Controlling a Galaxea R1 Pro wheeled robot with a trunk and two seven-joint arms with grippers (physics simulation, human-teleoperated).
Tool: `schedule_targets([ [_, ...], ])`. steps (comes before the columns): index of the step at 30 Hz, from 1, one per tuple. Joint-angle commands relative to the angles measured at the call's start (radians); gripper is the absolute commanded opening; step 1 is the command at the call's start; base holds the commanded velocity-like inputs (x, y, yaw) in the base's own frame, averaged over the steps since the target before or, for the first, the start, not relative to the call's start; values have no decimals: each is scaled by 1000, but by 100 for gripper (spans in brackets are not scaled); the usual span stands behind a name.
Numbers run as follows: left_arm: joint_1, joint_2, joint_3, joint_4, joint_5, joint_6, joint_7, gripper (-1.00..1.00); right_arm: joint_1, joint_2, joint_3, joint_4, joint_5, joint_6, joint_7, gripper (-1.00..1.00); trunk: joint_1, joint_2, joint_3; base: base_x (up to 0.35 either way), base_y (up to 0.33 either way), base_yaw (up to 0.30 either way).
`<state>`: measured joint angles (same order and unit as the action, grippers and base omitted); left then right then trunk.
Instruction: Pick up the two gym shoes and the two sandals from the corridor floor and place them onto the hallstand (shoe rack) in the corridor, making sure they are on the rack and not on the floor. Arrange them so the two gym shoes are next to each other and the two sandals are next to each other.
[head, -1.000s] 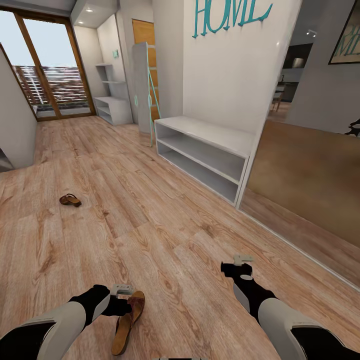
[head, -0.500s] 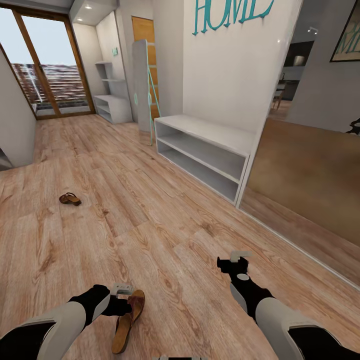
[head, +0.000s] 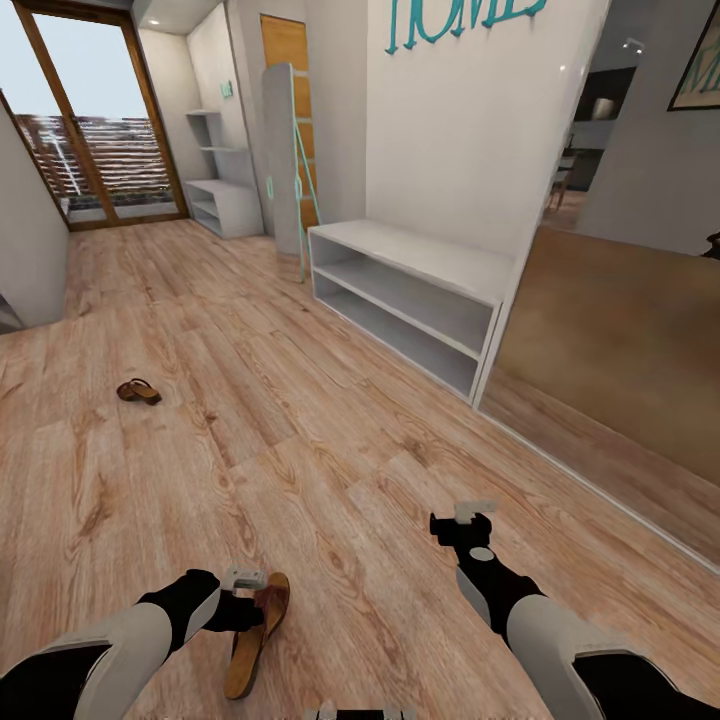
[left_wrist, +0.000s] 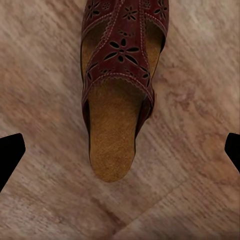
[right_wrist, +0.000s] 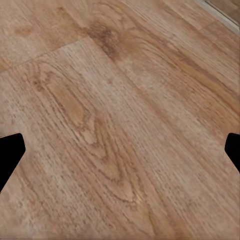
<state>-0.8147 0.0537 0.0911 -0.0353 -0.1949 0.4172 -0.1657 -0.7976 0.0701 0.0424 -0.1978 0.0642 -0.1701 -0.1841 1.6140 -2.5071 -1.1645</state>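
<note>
L gripper (head: 243, 578) spread over near sandal (head: 254, 633), punched brown leather, tan footbed, grainy plank floor (head: 330, 450), R gripper (head: 470, 515) spread, far sandal (head: 138, 391) well apart, white boxy rack (head: 410, 300) w/ open floor before it

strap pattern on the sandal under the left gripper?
Dark brown leather sandal: flower-shaped cutouts with pale stitching, clearest in the left wrist view.

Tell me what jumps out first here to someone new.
The dark brown leather sandal with a tan footbed lying on the light-brown wood-plank floor, right under the left gripper, whose fingers stand wide apart in the wrist view. A second brown sandal lies alone farther off on the robot's left. The low white open shoe rack stands bare against the wall under teal lettering, and the right gripper hangs open over bare planks.
</note>
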Motion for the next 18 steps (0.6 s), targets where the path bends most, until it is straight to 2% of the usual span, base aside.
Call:
schedule_targets([
  [1, 0, 0, 0, 0, 0, 0, 0, 100, 0, 0, 0, 0, 0, 0, 0, 100, 0, 0, -4, 0, 0, 0],
  [18, 0, 0, 1, 0, 0, 0, 0, 100, 0, 0, 1, 0, 0, 1, 0, 100, 8, -4, -70, 0, 0, 0],
])
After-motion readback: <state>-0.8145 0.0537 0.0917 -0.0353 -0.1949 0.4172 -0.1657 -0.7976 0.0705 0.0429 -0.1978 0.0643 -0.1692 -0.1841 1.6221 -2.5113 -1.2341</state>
